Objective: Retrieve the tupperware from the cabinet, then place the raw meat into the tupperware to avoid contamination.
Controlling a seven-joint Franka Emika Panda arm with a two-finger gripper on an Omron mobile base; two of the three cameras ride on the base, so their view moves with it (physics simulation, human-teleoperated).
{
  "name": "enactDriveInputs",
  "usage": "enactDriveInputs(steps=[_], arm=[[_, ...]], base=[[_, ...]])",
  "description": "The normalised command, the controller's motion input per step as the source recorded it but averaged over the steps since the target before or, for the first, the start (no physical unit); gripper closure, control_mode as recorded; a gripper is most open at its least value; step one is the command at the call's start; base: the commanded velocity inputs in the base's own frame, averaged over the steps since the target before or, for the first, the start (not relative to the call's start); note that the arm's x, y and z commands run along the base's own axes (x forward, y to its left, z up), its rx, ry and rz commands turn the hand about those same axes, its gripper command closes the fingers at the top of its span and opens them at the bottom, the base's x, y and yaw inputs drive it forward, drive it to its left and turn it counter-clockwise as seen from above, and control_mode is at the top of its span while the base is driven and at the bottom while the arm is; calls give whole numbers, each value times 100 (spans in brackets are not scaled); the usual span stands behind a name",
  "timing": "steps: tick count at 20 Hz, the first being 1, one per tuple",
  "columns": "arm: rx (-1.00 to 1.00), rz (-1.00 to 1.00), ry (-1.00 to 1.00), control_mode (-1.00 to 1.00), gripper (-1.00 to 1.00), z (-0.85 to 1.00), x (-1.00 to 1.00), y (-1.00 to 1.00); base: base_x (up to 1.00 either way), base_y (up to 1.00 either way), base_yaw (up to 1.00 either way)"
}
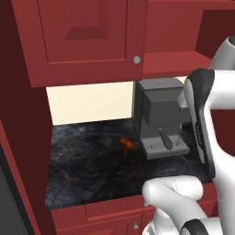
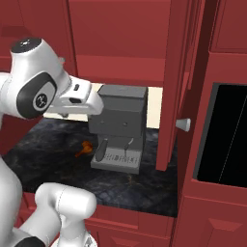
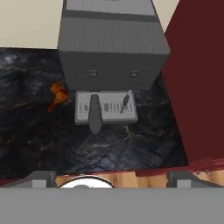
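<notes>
The raw meat (image 1: 126, 144) (image 2: 83, 149) (image 3: 57, 96) is a small orange-brown lump on the dark counter, just left of the grey machine. The red cabinet (image 1: 87, 36) hangs above the counter. Its left door is closed, while its right door (image 2: 174, 82) (image 3: 201, 78) is swung open, showing a bare stretch of red shelf (image 1: 172, 62). The tupperware is out of view. My gripper (image 3: 113, 180) hovers high over the counter's front edge, facing the machine. It is open, with nothing between its fingertips (image 3: 43, 178).
A big dark grey coffee machine (image 1: 160, 114) (image 2: 118, 128) (image 3: 111, 48) stands on the marbled counter (image 1: 87, 170) under the cabinet. The open door's knob (image 2: 183, 124) juts out beside it. A black recessed appliance (image 2: 226, 135) sits to the right. Red drawer fronts (image 1: 105, 211) run below.
</notes>
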Motion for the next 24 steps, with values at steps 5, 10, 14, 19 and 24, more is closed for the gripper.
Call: enactDriveInputs(steps=[5, 10, 14, 19, 24], arm=[[3, -7, -1, -100, -100, 26, 24, 56], [1, -4, -3, -100, -100, 36, 15, 63], [4, -6, -3, -100, -100, 37, 19, 54], [3, -4, -6, -100, -100, 33, 14, 38], [-1, -2, -4, -100, -100, 23, 19, 38]], base=[[0, 0, 0], [0, 0, 0], [0, 0, 0], [0, 0, 0], [0, 0, 0]])
